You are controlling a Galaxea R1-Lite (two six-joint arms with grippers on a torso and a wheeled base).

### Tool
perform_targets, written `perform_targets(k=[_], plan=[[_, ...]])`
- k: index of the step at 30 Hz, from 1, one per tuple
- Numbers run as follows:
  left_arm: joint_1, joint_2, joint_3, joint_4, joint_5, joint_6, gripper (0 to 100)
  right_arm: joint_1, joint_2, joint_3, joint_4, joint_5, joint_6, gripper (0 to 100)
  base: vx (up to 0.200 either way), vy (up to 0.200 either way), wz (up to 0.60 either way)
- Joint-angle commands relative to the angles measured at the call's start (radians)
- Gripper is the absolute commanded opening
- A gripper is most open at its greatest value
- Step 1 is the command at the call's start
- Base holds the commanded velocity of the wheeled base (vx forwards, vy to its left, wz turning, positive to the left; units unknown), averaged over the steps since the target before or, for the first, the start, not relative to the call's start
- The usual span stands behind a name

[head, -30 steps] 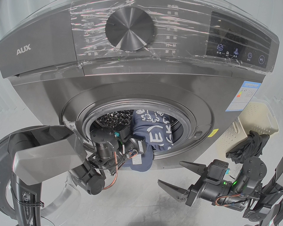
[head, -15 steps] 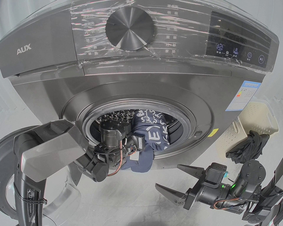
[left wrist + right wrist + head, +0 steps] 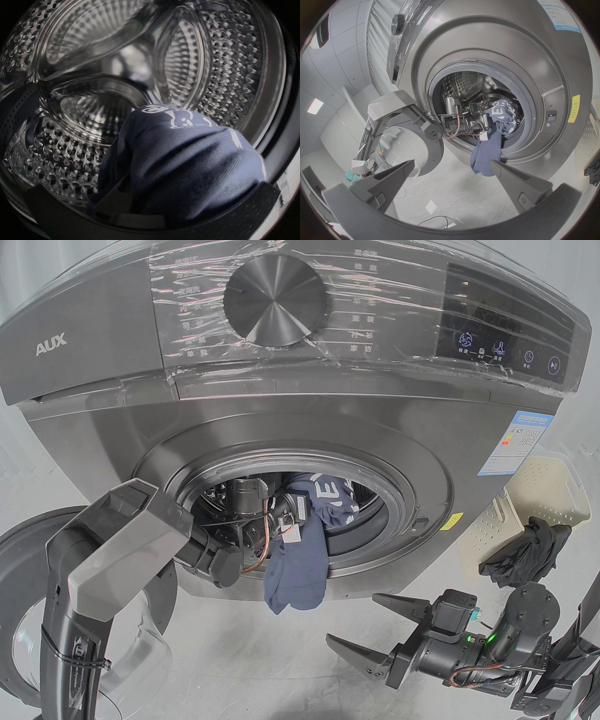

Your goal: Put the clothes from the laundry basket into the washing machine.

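The left gripper (image 3: 317,504) is clenched on the navy garment (image 3: 297,571), which bunches around it inside the washing machine (image 3: 400,446) drum (image 3: 218,62) and trails behind it over the door rim, while the right gripper (image 3: 351,619) gapes wide outside, the laundry basket (image 3: 553,487) beside its arm.

white paper scrap (image 3: 431,207) on grey floor (image 3: 456,190), lit ceiling panel (image 3: 315,106) in tiled ceiling.
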Motion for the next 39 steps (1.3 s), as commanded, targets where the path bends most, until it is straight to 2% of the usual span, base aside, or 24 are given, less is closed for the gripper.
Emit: perform_targets(k=[1, 4, 9, 10, 17, 20, 24, 33, 34, 36, 39], plan=[[0.047, 0.081, -0.12, 0.024, 0.027, -0.004, 0, -0.001, 0.004, 0.0, 0.0, 0.0, 0.001, 100, 0.0, 0.0, 0.0], [0.056, 0.096, -0.179, 0.038, 0.041, -0.007, 0, 0.001, 0.002, 0.0, -0.002, 0.0, 0.001, 100, 0.0, 0.0, 0.0], [0.045, 0.089, -0.175, 0.043, 0.041, -0.025, 0, -0.002, 0.004, -0.002, 0.0, 0.002, -0.001, 100, 0.0, 0.0, 0.0], [0.042, 0.084, -0.169, 0.049, 0.041, -0.031, 100, -0.001, 0.004, -0.003, 0.0, 0.002, -0.001, 100, 0.0, 0.0, 0.0], [0.005, 0.007, -0.087, 0.084, 0.055, -0.1, 100, -0.004, 0.004, -0.006, 0.0, 0.004, -0.001, 100, 0.0, 0.0, 0.0], [-0.013, -0.066, -0.005, 0.164, 0.038, -0.111, 100, -0.002, 0.004, -0.006, 0.0, 0.004, -0.001, 100, 0.0, 0.0, 0.0], [-0.027, -0.092, 0.04, 0.23, 0.011, -0.111, 100, -0.001, 0.004, -0.008, 0.0, 0.004, -0.001, 100, 0.0, 0.0, 0.0], [-0.018, -0.049, 0.055, 0.24, 0.021, -0.099, 100, 0.001, 0.004, -0.002, -0.002, 0.002, 0.001, 100, 0.0, 0.0, 0.0], [-0.016, -0.043, 0.055, 0.243, 0.021, -0.093, 0, 0.001, 0.004, -0.003, 0.0, 0.002, 0.001, 100, 0.0, 0.0, 0.0], [-0.014, -0.037, 0.055, 0.254, 0.023, -0.082, 0, 0.001, 0.005, -0.005, 0.0, 0.004, 0.001, 100, 0.0, 0.0, 0.0], [-0.011, -0.025, 0.049, 0.257, 0.023, -0.08, 0, -0.001, 0.005, -0.005, 0.0, 0.004, 0.001, 100, 0.0, 0.0, 0.0]])
